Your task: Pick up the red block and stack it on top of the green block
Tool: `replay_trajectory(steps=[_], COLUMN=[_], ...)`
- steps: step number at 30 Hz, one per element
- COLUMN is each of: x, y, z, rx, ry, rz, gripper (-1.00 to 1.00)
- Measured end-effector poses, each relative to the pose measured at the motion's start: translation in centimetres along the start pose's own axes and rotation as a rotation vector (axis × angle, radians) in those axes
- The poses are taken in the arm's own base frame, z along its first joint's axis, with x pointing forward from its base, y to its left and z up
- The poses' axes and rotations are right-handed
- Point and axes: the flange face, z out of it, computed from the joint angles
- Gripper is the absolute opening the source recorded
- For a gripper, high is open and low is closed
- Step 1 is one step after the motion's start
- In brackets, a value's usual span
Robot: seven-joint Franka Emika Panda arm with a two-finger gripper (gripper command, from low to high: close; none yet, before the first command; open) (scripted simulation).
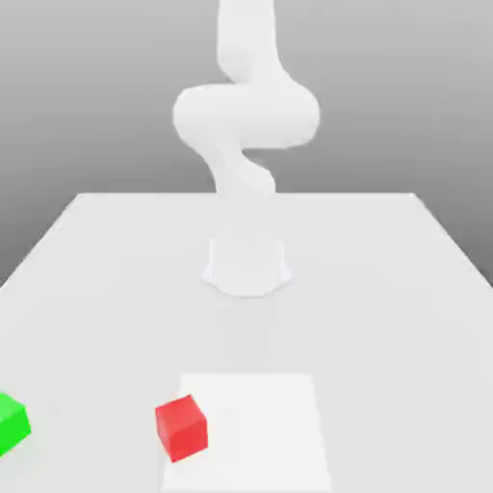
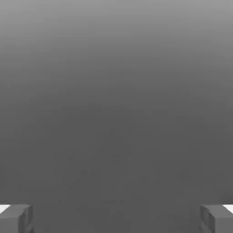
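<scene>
From my station: red block (image 1: 182, 428) sits across the left edge of the flat square patch (image 1: 252, 433), exterior view's left; the rest of the patch lies to its right. Green block (image 1: 12, 424) is at the exterior view's far left, cut off by the border, well apart from the red one, off the patch. I see both on the table (image 1: 385, 327) side near the camera, in front of the arm (image 1: 246, 125). Arm base (image 1: 246, 265) stands behind them, between the table's left and right edges. Blocks apart, not stacked.
</scene>
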Motion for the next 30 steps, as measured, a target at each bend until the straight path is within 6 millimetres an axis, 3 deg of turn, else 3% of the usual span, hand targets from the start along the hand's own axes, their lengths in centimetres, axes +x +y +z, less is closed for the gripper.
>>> replay_trajectory(steps=[7, 14, 18, 22, 28, 29, 30], x=[-1.1, -5.6, -9.0, -12.8, -16.5, -16.9, -16.9], y=[4.7, 11.9, 17.0, 22.6, 26.6, 26.9, 26.9], z=[15.1, 27.3, 32.6, 36.5, 41.6, 42.1, 42.1], rx=[-0.11, -0.219, -0.286, -0.356, -0.372, -0.372, -0.372], ry=[-0.201, -0.389, -0.492, -0.596, -0.623, -0.624, -0.624], rz=[-0.138, -0.274, -0.351, -0.433, -0.46, -0.459, -0.459], gripper=[0.0, 0.0, 0.0, 0.0, 0.0, -1.0, -1.0])
